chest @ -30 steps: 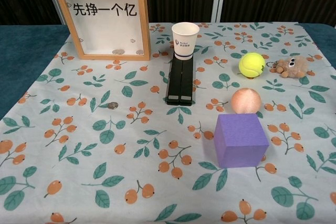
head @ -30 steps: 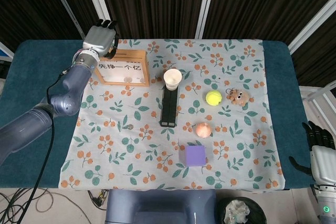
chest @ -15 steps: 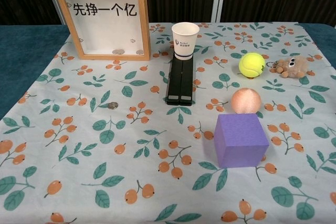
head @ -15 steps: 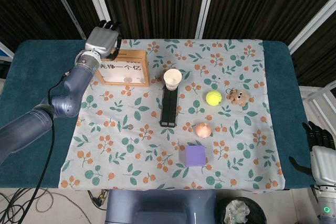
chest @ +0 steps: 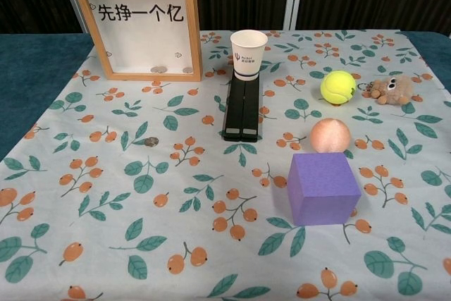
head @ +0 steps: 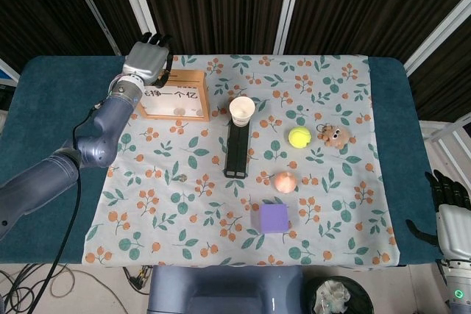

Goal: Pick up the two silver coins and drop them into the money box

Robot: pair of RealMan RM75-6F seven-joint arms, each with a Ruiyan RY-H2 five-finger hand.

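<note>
The left hand (head: 147, 59) hung over the top edge of the money box (head: 173, 95), which stood upright near the far left corner of the tablecloth (head: 331, 204). Whether its fingers were closed or parted, or held a coin, could not be told from the head view, which showed only their backs. One silver coin (head: 182, 178) lay flat on the cloth toward the near side, well apart from that hand and to the left of the black case (head: 236, 150). That placed it nearer the left hand than the right hand (head: 446, 198), which rested off the near right corner with fingers apart and nothing in them. The chest view showed two coins (chest: 160, 70) already lying at the bottom of the box behind its window, barely legible from above, yet almost nothing of the left hand.
</note>
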